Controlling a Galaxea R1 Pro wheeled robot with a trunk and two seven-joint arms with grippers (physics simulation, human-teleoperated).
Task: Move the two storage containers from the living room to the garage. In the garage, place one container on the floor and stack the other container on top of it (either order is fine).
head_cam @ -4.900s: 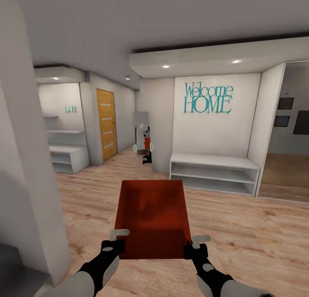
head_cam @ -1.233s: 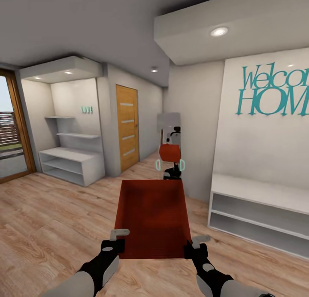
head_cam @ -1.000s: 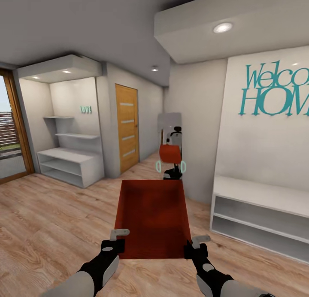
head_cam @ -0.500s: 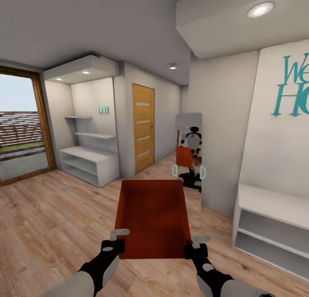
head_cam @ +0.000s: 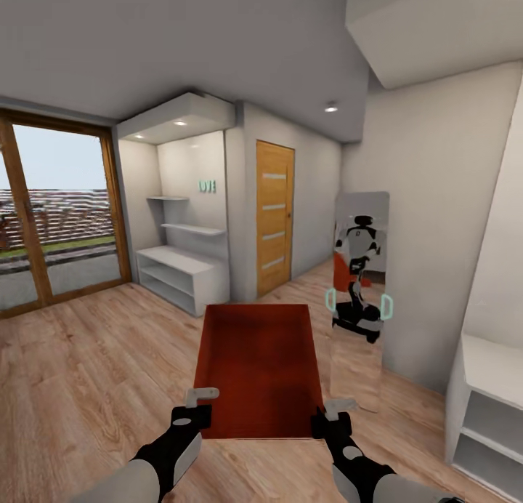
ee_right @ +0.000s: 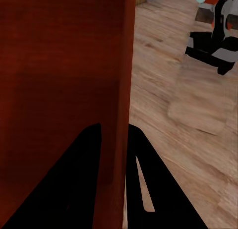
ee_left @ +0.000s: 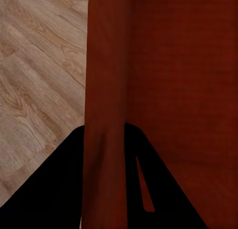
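I hold one orange-red storage container [head_cam: 258,365] level in front of me, above light wood-plank flooring. My left gripper [head_cam: 195,408] is shut on its near left wall, and my right gripper [head_cam: 330,414] is shut on its near right wall. In the left wrist view the thin red wall [ee_left: 106,90] runs between the black fingers [ee_left: 64,189] of the left gripper [ee_left: 104,135]. In the right wrist view the container wall [ee_right: 116,65] likewise sits in the right gripper [ee_right: 115,130]. The bin is empty. The garage is out of view.
A tall mirror [head_cam: 359,292] leans on the grey wall ahead right and reflects me with the bin. A wooden door [head_cam: 274,216] stands ahead, a white shelf unit [head_cam: 181,274] to its left, glass patio doors [head_cam: 51,212] at far left and a white bench shelf [head_cam: 487,408] at right.
The whole view has swung left: the mirror, door and shelves slid rightward, the patio doors came into sight and the wall lettering left it. The container stays held the same way.
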